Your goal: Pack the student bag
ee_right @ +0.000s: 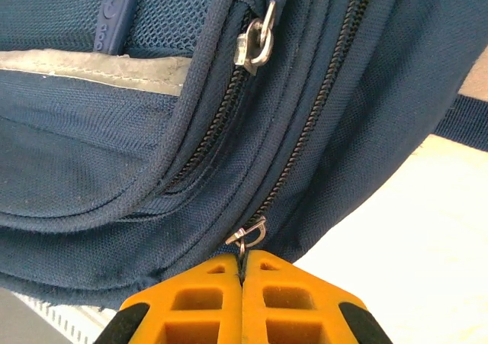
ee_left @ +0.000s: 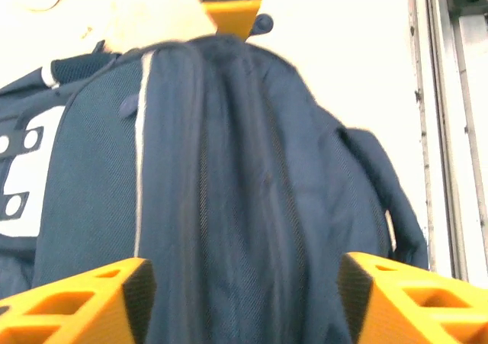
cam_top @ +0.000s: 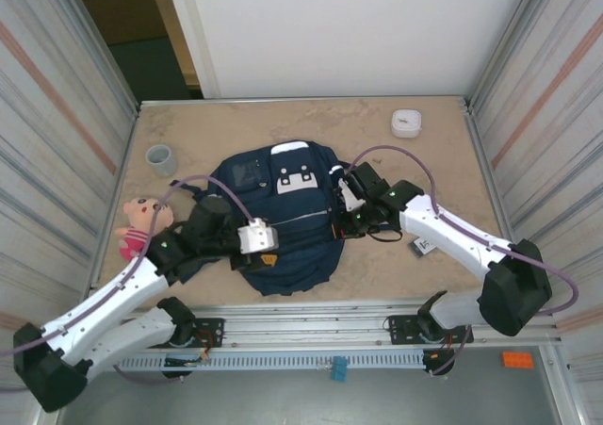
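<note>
The student bag (cam_top: 300, 248), navy blue with white patches near its top, lies flat in the middle of the table. My left gripper (cam_top: 267, 257) hovers over its lower left part. In the left wrist view that gripper (ee_left: 244, 287) is open, and its orange fingers (ee_left: 107, 294) stand wide on either side of a raised fold of the bag's fabric (ee_left: 229, 176). My right gripper (cam_top: 339, 223) is at the bag's right edge. Seen from the right wrist, it (ee_right: 242, 258) is shut on the pull of a metal zipper slider (ee_right: 248, 233). A second zipper pull (ee_right: 258, 43) hangs higher up.
A pink plush doll (cam_top: 139, 225) lies at the left edge and a grey cup (cam_top: 161, 159) stands behind it. A white round container (cam_top: 407, 122) sits at the back right. A small black and white item (cam_top: 420, 247) lies under my right arm. Ribbed metal walls close both sides.
</note>
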